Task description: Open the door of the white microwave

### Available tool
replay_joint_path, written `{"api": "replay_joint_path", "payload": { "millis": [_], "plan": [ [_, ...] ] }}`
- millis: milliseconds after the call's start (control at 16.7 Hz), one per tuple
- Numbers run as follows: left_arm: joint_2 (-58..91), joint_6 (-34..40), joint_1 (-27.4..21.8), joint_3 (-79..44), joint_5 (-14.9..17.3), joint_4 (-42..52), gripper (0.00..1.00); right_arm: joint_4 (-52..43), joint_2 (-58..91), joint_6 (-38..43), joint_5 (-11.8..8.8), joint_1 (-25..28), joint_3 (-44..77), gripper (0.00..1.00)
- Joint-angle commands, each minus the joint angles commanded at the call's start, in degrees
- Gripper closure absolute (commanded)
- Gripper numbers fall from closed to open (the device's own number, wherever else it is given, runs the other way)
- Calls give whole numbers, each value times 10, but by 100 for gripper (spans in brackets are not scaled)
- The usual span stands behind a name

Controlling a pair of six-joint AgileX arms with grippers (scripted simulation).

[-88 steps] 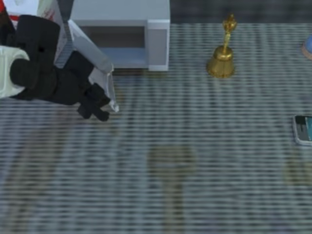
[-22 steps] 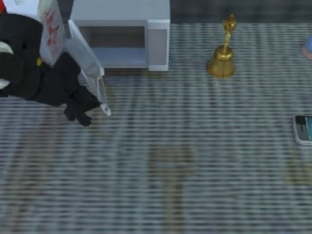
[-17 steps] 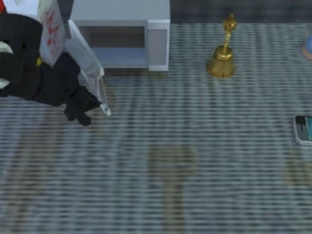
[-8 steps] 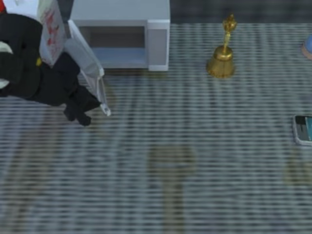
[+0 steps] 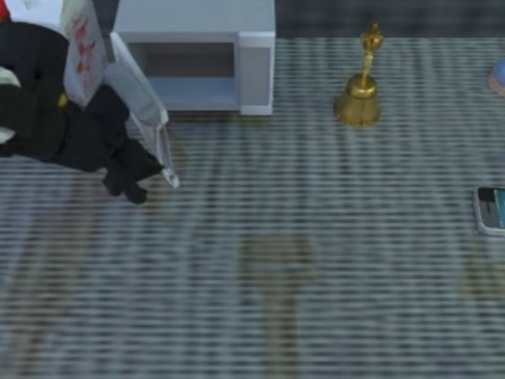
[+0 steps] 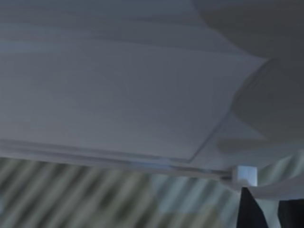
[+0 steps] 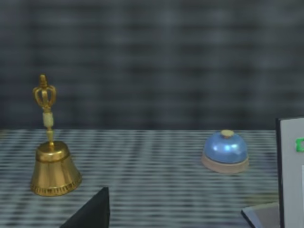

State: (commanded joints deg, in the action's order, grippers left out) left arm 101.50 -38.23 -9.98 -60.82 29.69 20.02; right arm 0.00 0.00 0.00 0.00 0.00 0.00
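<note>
Left end effector (image 5: pixel 126 188) sits at door (image 5: pixel 142 99) free edge, grip state unclear; door swung wide left off white microwave (image 5: pixel 197 55)

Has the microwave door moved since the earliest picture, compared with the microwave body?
Yes. The door has swung further open, its free edge moving toward the table's left, away from the white microwave. The left gripper is beside that edge.

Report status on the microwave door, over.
Left claw at the free edge of the flat white windowed door, which is swung wide open. Small boxy white microwave shows its cavity. Right arm not in top view. Nothing obstructing.
</note>
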Motion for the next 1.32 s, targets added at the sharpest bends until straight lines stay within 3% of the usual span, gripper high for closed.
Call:
{"api": "replay_joint_path", "payload": {
  "millis": [540,1320],
  "plan": [
    [7,-56,23,-15,23,33,100,0,0,0,0,0,0,0],
    [7,-56,23,-15,23,33,100,0,0,0,0,0,0,0]
  ]
}}
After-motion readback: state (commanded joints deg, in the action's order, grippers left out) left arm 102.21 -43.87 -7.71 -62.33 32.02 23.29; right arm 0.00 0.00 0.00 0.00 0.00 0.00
